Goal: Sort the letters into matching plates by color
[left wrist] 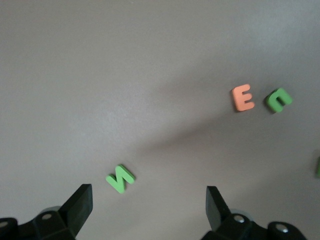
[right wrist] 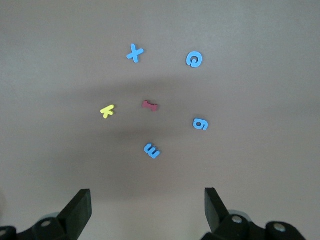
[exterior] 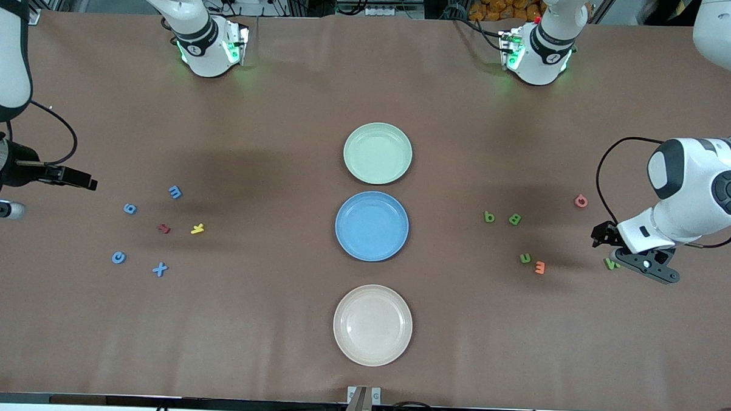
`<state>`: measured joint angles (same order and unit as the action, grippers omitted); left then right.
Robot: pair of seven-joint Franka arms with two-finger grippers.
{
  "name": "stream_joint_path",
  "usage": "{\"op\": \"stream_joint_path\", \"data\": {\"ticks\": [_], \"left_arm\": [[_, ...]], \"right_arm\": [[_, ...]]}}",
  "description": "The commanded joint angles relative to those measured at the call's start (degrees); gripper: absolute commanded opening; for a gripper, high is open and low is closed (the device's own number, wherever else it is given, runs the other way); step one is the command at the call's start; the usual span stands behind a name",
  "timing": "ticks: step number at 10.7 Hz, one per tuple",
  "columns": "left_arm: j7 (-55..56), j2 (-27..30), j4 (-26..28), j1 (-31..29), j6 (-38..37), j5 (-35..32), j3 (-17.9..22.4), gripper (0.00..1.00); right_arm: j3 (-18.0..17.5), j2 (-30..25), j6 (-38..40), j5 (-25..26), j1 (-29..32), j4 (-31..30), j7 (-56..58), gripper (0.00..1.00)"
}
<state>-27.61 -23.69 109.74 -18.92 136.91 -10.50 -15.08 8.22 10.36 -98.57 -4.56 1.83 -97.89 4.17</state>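
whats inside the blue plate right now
Nothing: the blue plate shows only bare surface, as does the green plate. No letter lies in either. Nothing covers the plate's inside, though whatever is under it is hidden.

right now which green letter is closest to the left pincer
The green N-shaped letter, lying just ahead of the open left pincer. The other green letters lie farther toward the plates.
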Motion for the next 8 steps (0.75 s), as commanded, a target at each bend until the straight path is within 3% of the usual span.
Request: {"op": "stream_joint_path", "data": {"ticks": [1, 4, 8], "left_arm": [[-14.7, -4.51, -0.75, -4.1, 5.98, -1.28, -0.65, 1.0], [-28.34, -6.18, -0.84, -5.07, 6.17, -1.28, -0.3, 1.0], [-38.38, -9.52, -1.98, -4.99, 5.91, -1.28, 1.02, 1.0]], "right_arm": [[-0.4, -1.57, -1.96, -0.97, 1.77, -1.52, 7.22, 1.0], [-1.1, -0.17, -4.78, -0.89, 0.64, -1.86, 10.5, 1.0], [-2.6, 3.34, -6.62, -0.89, -2.43, -1.86, 12.61, 1.0]]}}
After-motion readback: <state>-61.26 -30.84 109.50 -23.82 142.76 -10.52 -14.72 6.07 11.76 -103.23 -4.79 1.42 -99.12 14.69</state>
